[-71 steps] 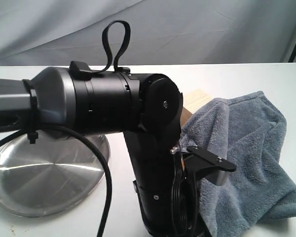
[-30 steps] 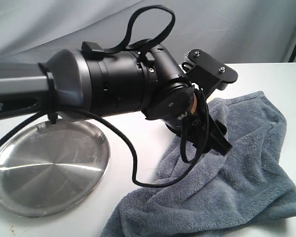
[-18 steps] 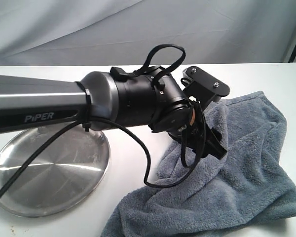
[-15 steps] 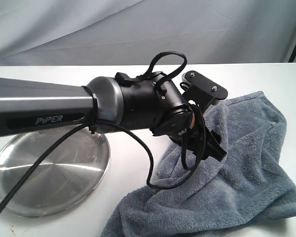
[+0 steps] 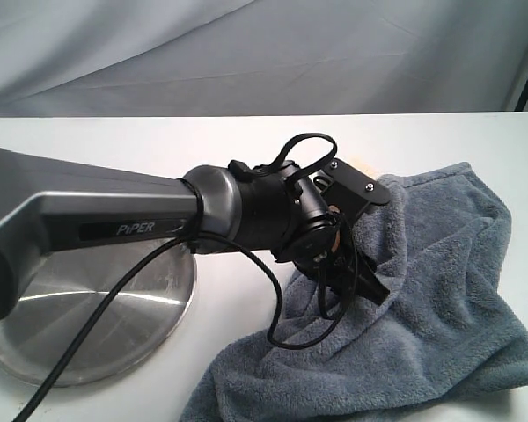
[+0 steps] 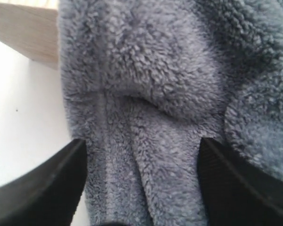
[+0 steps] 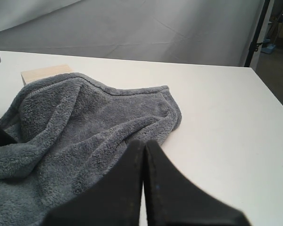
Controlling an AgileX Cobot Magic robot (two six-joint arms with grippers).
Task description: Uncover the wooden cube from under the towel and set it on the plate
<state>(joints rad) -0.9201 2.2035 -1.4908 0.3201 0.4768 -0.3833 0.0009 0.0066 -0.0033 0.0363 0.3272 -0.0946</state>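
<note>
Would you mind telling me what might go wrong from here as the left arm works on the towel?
1. The left gripper straddles a fold of the towel just beside the wooden cube, which the cloth partly covers; pulling may drag or topple it.
2. The towel's near corner lies close to the plate, so a pull that way might drape cloth over it.

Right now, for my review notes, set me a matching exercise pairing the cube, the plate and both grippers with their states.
Things:
1 wooden cube
2 plate
3 left gripper
4 right gripper

States:
A shut, nothing between the fingers
B mostly under the towel
C open astride a towel fold
D no cube on it

Pairs: 1-B, 2-D, 3-C, 4-A
</note>
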